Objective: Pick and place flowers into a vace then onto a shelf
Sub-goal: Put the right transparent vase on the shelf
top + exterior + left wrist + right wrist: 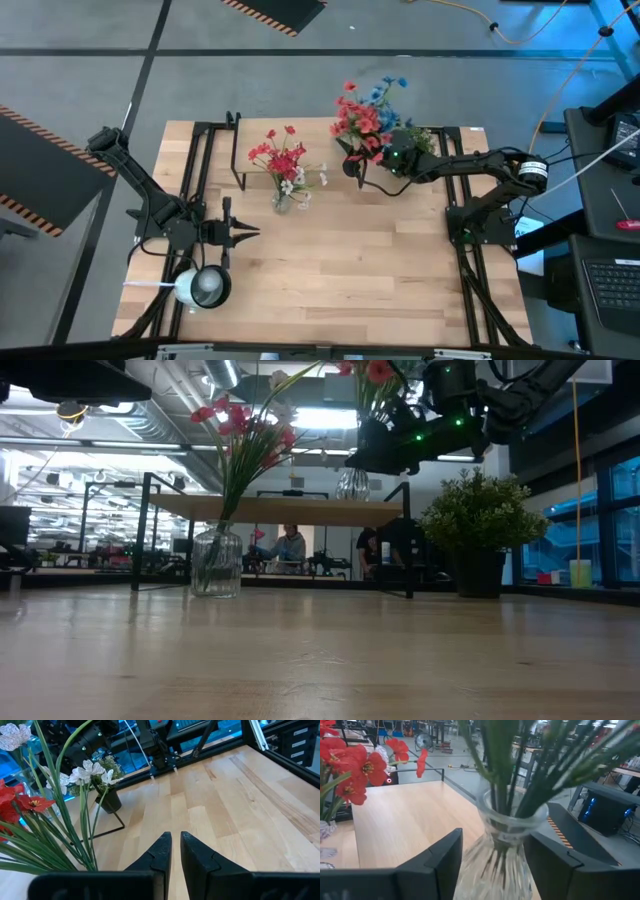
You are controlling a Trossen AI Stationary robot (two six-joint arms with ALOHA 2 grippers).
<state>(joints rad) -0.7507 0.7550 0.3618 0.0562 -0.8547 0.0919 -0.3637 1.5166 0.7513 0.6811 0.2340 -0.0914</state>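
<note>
A clear glass vase [495, 855] with red and blue flowers [365, 112] stands on the shelf [280, 510] near its right end. My right gripper [492, 870] reaches in level from the table's right, open, with one finger on each side of the vase's lower neck. A second glass vase [216, 560] with red and whitish flowers [282, 162] stands on the tabletop in front of the shelf. My left gripper [245, 232] hovers shut over the table's left half, holding nothing. My right gripper has its two fingers [445, 860] level beside the vase's shoulder [470, 865], one on each side. The neck stands clear of them. Whether the fingers touch the wider body lower down, I cannot tell. The vase stands upright on the shelf.
A bushy green plant in a dark pot [480, 530] stands on the table at the shelf's right end, close to my right arm. A round white object [200, 287] lies near the left front corner. Bare tabletop [360, 260] stretches between the arms.
</note>
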